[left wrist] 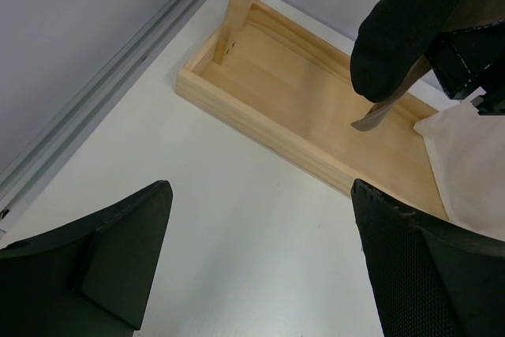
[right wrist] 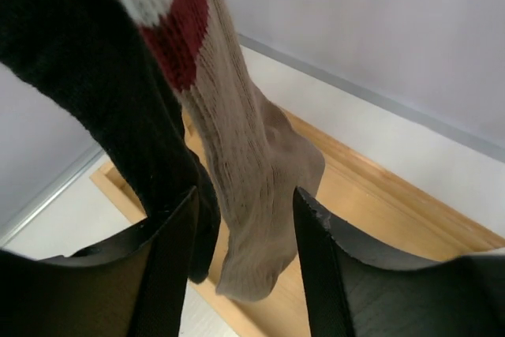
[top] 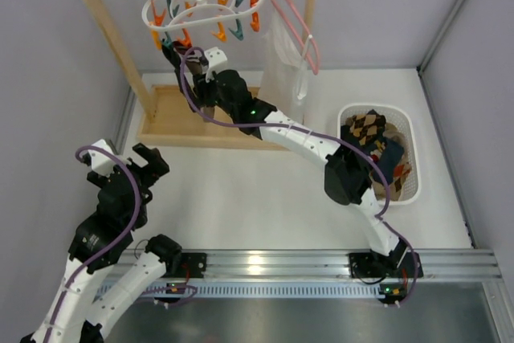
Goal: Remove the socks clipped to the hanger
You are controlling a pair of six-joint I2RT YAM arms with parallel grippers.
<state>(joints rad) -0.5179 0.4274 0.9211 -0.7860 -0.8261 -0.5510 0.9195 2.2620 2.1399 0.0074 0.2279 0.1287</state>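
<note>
The white oval clip hanger [top: 201,7] with orange and teal pegs hangs from the wooden rail. Two socks still hang from it: a black sock [right wrist: 87,84] and a grey-brown sock [right wrist: 252,187] with a maroon-white cuff. My right gripper [right wrist: 245,234] is open, its jaws either side of the grey-brown sock's lower part, the black sock by its left finger. In the top view the right gripper [top: 197,78] sits under the hanger. My left gripper [left wrist: 260,258] is open and empty over the white table, near the rack's wooden base [left wrist: 316,108]; the black sock [left wrist: 410,29] shows there too.
A white basket [top: 405,130] at the right holds several removed socks, argyle among them. A pink wire hanger [top: 301,30] with a clear bag [top: 285,70] hangs right of the clip hanger. The wooden rack post [top: 108,38] stands at the left. Grey walls enclose the table.
</note>
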